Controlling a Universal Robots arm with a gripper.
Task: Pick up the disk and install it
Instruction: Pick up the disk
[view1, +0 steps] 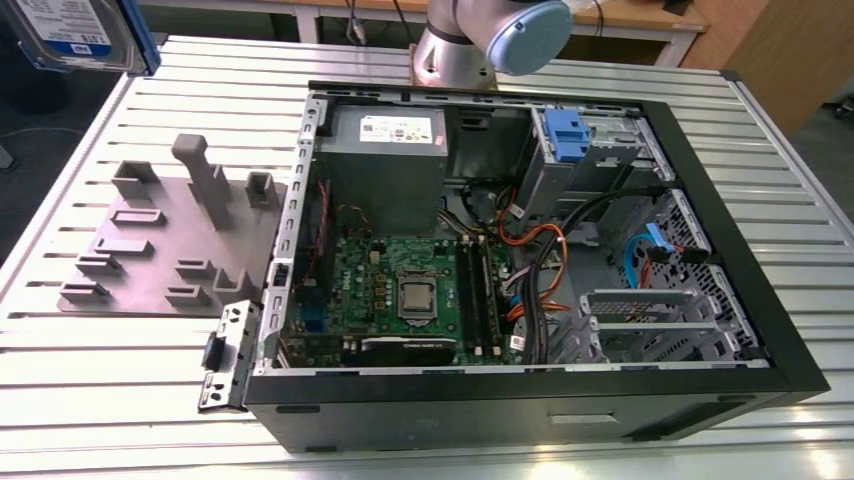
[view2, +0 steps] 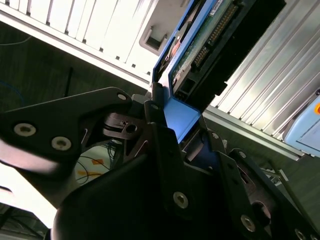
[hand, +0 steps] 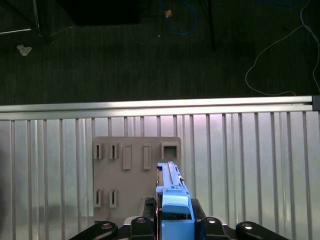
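Note:
The disk (view1: 74, 35), silver with a blue-and-white label and a blue frame, hangs high above the table's far corner at the exterior view's left. In the second wrist view the disk (view2: 200, 45) sits between the black fingers (view2: 156, 112) of my gripper (view2: 182, 122), which is shut on its blue frame. The first wrist view has the disk (hand: 172, 192) edge-on in my gripper (hand: 174, 215), above the grey fixture plate (hand: 135, 170). The open computer case (view1: 747, 290) lies at the exterior view's right, with a drive bay (view1: 607, 145) at its far corner.
A grey fixture plate (view1: 174, 240) with upright posts and slots lies on the slatted aluminium table (view1: 120, 370) beside the case. Inside the case are a motherboard (view1: 407, 290), a grey power supply (view1: 387, 140), orange and blue cables (view1: 534, 250) and a small blue clip (view1: 567, 135). The arm's base (view1: 461, 45) stands behind the case.

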